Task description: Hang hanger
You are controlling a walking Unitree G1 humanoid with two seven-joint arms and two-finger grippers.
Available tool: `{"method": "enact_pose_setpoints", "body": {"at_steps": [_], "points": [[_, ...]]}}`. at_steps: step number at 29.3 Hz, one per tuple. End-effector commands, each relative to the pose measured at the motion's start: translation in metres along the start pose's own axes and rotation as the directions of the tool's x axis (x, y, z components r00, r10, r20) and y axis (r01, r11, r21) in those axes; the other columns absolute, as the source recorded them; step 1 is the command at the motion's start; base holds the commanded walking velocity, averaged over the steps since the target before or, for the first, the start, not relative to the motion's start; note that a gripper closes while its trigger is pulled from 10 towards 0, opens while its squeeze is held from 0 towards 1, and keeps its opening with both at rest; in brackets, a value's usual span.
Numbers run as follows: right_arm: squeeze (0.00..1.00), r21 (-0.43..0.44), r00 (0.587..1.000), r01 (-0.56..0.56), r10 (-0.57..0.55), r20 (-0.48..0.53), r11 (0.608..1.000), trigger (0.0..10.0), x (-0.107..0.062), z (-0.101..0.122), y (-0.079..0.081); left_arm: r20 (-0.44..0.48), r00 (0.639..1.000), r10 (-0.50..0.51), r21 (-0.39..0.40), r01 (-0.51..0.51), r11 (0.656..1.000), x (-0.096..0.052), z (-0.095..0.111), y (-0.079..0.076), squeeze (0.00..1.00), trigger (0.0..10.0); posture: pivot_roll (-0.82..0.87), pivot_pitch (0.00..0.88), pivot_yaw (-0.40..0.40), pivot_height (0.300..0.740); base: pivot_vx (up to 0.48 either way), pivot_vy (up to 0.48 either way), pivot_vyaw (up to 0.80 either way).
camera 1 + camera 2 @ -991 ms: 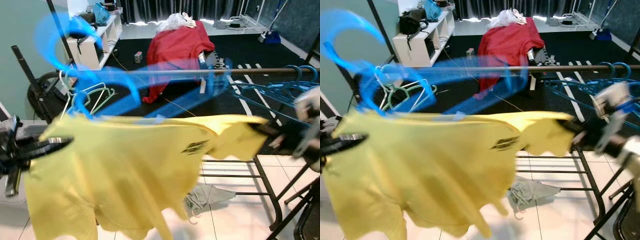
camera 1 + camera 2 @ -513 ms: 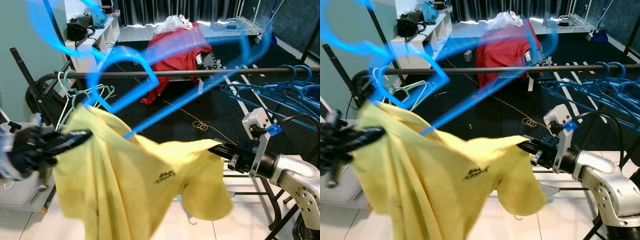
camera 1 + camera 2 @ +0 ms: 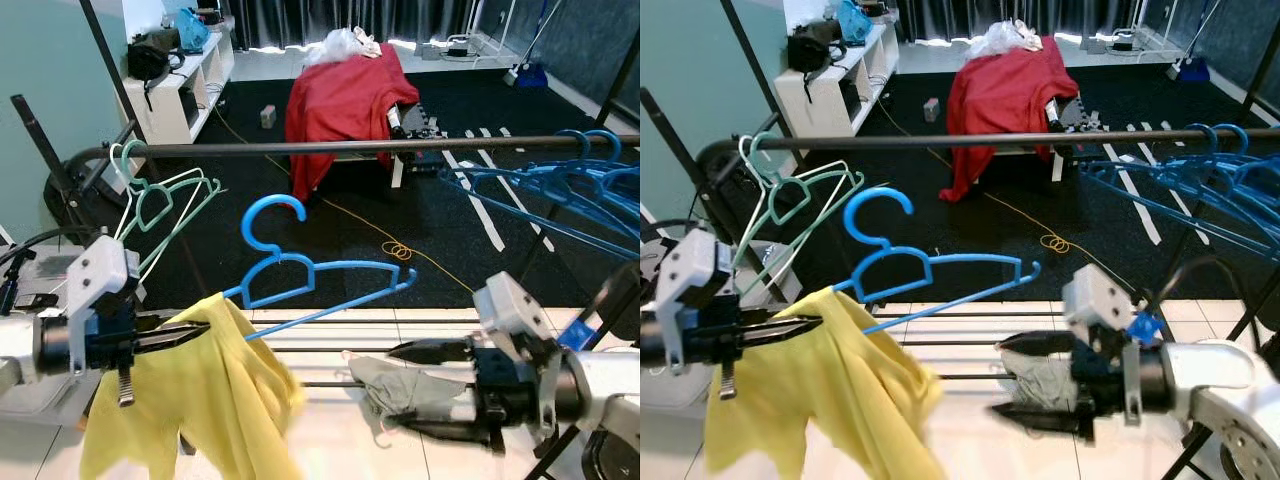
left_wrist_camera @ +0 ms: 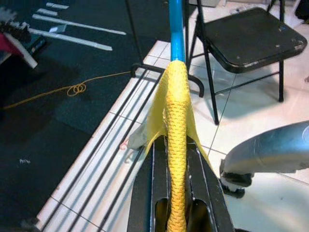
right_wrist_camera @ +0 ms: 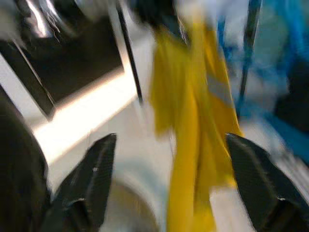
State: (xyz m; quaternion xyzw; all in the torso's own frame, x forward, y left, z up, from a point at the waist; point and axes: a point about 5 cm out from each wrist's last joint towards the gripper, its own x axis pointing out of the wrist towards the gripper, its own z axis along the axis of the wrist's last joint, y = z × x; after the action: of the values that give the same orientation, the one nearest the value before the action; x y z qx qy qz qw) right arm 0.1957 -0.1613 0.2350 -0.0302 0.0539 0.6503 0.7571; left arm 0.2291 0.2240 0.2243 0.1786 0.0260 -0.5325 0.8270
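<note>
- Starting at the left, a black upright pole (image 3: pixel 40 140) of the clothes rack slants up beside the teal wall (image 3: pixel 40 60), and pale green hangers (image 3: pixel 165 195) dangle from the left end of the horizontal rail (image 3: pixel 330 147).
- The left gripper (image 3: pixel 190 333) sits low, below that end of the rail, its fingers (image 4: pixel 205 191) pinched on a fold of the yellow shirt (image 3: pixel 200 410) where the cloth wraps the arm of the blue hanger (image 3: pixel 290 275).
- The blue hanger is held in the air in front of and below the rail, hook upward and not over the rail; its long arm runs rightward out of the shirt, which droops off its left end.
- A wide stretch of the rail between the green hangers and the blue ones at the right is bare.
- The right gripper (image 3: pixel 1025 378) reaches leftward over the tiled floor (image 3: pixel 330 450), fingers (image 3: pixel 430 350) spread apart and gripping nothing, well apart from the shirt; its wrist view is blurred.
- A grey garment (image 3: pixel 400 385) lies on the low bars just behind those fingers.
- A bunch of blue hangers (image 3: pixel 560 185) crowds the rail's right end.
- Beyond the rail lie dark carpet (image 3: pixel 480 220), an orange cord (image 3: pixel 400 250), a red cloth (image 3: pixel 345 100) draped over furniture, and a white shelf unit (image 3: pixel 180 90).
</note>
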Motion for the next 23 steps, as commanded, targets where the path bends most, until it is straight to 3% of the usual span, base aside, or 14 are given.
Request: {"method": "enact_pose_setpoints", "body": {"at_steps": [1, 3, 4, 5, 6, 7, 10, 15, 16, 17, 19, 21, 23], "points": [[1.0, -0.02, 0.997, -0.008, 0.009, 0.077, 1.0, 10.0, -0.002, 0.014, 0.003, -0.016, 0.999, -0.033, 0.055, 0.034, 0.998, 0.0, 0.008, 0.0, 0.0, 10.0, -0.15, 0.008, 0.041, 0.74, 0.0, 0.0, 0.0], [1.0, -0.034, 0.97, 0.075, -0.065, 0.235, 0.997, 10.0, -0.012, 0.036, -0.011, -0.021, 0.998, -0.066, 0.096, 0.068, 0.993, 0.004, 0.011, 0.0, 0.0, 10.0, -0.15, 0.009, 0.041, 0.74, 0.0, 0.0, 0.0], [1.0, -0.034, 0.97, 0.075, -0.065, 0.235, 0.997, 10.0, -0.012, 0.036, -0.011, -0.021, 0.998, -0.066, 0.096, 0.068, 0.993, 0.004, 0.011, 0.0, 0.0, 10.0, -0.15, 0.009, 0.041, 0.74, 0.0, 0.0, 0.0], [0.31, -0.052, 0.947, 0.16, -0.139, 0.288, 0.986, 10.0, -0.019, 0.044, -0.022, -0.019, 0.996, -0.09, 0.117, 0.091, 0.989, 0.008, 0.014, 0.0, 0.0, 10.0, -0.15, 0.002, 0.042, 0.74, 0.0, 0.0, 0.0], [0.31, -0.061, 0.931, 0.215, -0.186, 0.313, 0.975, 10.0, -0.023, 0.048, -0.029, -0.018, 0.994, -0.104, 0.131, 0.105, 0.986, 0.011, 0.016, -0.001, 0.0, 10.0, -0.15, 0.002, 0.042, 0.74, 0.0, 0.0, 0.0], [0.0, -0.077, 0.926, 0.273, -0.241, 0.289, 0.959, 10.0, -0.026, 0.047, -0.037, -0.021, 0.992, -0.127, 0.144, 0.129, 0.981, 0.015, 0.017, -0.001, 0.0, 10.0, -0.14, 0.006, 0.041, 0.74, 0.0, 0.0, 0.0], [0.0, -0.121, 0.943, 0.308, -0.286, 0.168, 0.944, 10.0, -0.026, 0.035, -0.041, -0.02, 0.985, -0.171, 0.162, 0.172, 0.972, 0.024, 0.019, -0.003, 0.0, 10.0, -0.14, 0.006, 0.036, 0.74, 0.0, 0.0, 0.0], [0.0, -0.129, 0.951, 0.299, -0.285, 0.12, 0.946, 10.0, -0.025, 0.029, -0.04, -0.015, 0.983, -0.184, 0.167, 0.184, 0.969, 0.026, 0.02, -0.003, 0.0, 10.0, -0.14, 0.008, 0.038, 0.74, 0.0, 0.0, 0.0], [0.0, -0.133, 0.96, 0.279, -0.273, 0.058, 0.951, 10.0, -0.022, 0.022, -0.039, -0.003, 0.978, -0.21, 0.178, 0.207, 0.962, 0.031, 0.024, -0.004, 0.0, 10.0, -0.14, 0.004, 0.035, 0.74, 0.0, 0.0, 0.0], [0.0, -0.099, 0.982, 0.188, -0.187, 0.022, 0.977, 10.0, -0.015, 0.014, -0.03, 0.006, 0.972, -0.237, 0.188, 0.232, 0.955, 0.036, 0.026, -0.006, 0.0, 10.0, -0.14, 0.003, 0.036, 0.74, 0.0, 0.0, 0.0], [0.0, -0.099, 0.982, 0.188, -0.187, 0.022, 0.977, 10.0, -0.015, 0.014, -0.03, 0.006, 0.972, -0.237, 0.188, 0.232, 0.955, 0.036, 0.026, -0.006, 0.0, 10.0, -0.14, 0.003, 0.036, 0.74, 0.0, 0.0, 0.0], [0.0, 0.0, 0.999, 0.019, -0.019, 0.026, 1.0, 10.0, -0.006, 0.007, -0.011, 0.011, 0.961, -0.275, 0.198, 0.268, 0.943, 0.044, 0.027, -0.008, 0.0, 10.0, -0.15, 0.005, 0.039, 0.74, 0.0, 0.0, 0.0], [0.0, 0.027, 0.999, -0.019, 0.018, 0.043, 0.999, 10.0, -0.005, 0.008, -0.007, 0.011, 0.959, -0.282, 0.2, 0.274, 0.941, 0.045, 0.027, -0.009, 0.0, 10.0, -0.15, 0.005, 0.039, 0.74, 0.0, 0.0, 0.0]]}}
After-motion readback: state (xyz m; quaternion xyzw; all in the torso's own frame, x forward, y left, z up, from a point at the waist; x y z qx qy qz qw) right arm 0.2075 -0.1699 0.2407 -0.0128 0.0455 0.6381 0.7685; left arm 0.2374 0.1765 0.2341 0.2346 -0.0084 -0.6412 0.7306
